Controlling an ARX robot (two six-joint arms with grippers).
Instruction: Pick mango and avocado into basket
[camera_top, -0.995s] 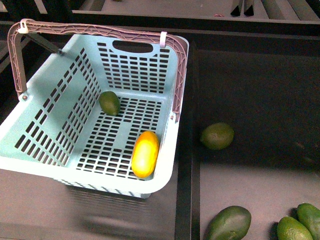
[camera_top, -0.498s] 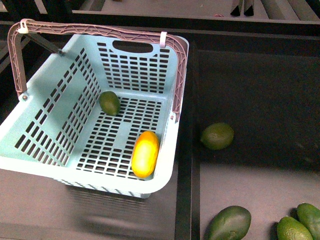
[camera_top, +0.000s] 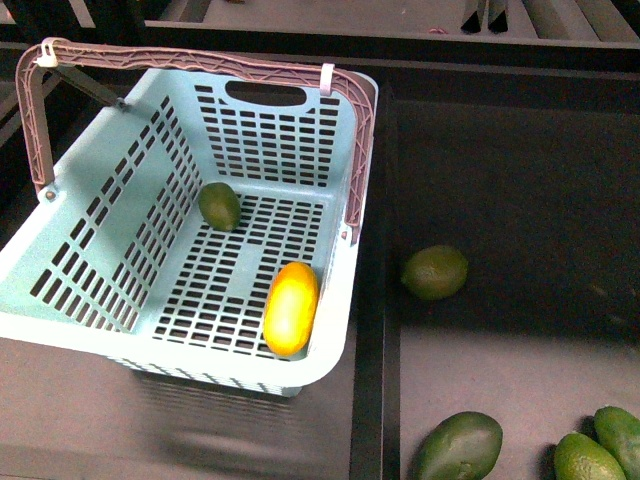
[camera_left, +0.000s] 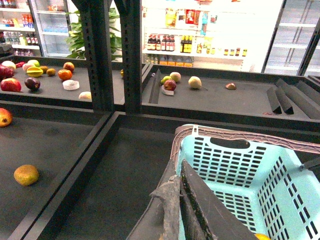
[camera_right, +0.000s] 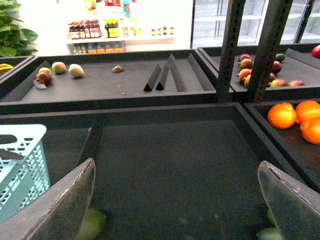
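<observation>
The light blue basket (camera_top: 100, 255) stands at the left of the front view with its pink handle swung back. Inside it lie the yellow-orange mango (camera_top: 290, 308) near the front right corner and the small dark green avocado (camera_top: 219, 206) toward the back. Neither arm shows in the front view. My left gripper (camera_left: 179, 172) is shut with nothing in it, held short of the basket. My right gripper (camera_right: 176, 172) is open and empty over the dark tray floor to the right of the basket (camera_right: 20, 165).
A rounder green fruit (camera_top: 434, 272) lies on the dark tray right of the basket. Larger green fruits (camera_top: 460, 447) (camera_top: 600, 450) sit at the front right. Oranges (camera_right: 295, 117) fill a bin further right; shelves of mixed fruit stand behind.
</observation>
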